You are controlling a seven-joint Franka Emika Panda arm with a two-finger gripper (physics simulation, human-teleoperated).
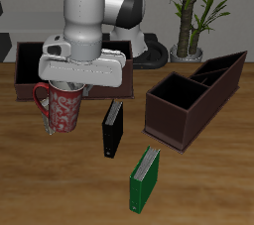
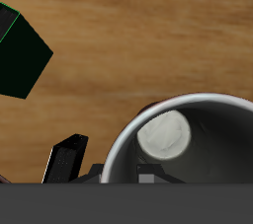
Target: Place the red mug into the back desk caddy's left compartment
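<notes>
The red mug (image 1: 60, 108) stands upright just in front of the back desk caddy (image 1: 24, 70), a wide low dark brown box at the table's back. My gripper (image 1: 67, 88) sits on top of the mug and is shut on its rim. I cannot tell whether the mug touches the table. The wrist view looks down into the mug's pale inside (image 2: 183, 139), with one black finger (image 2: 67, 161) outside the rim. The gripper and arm hide most of the caddy, including its compartments.
A long narrow dark brown caddy (image 1: 193, 95) with a raised end lies across the table from the mug. A black book (image 1: 112, 128) stands beside the mug and also shows in the wrist view (image 2: 20, 55). A green book (image 1: 146, 177) stands nearer the front edge. A potted plant (image 1: 193, 11) is at the back.
</notes>
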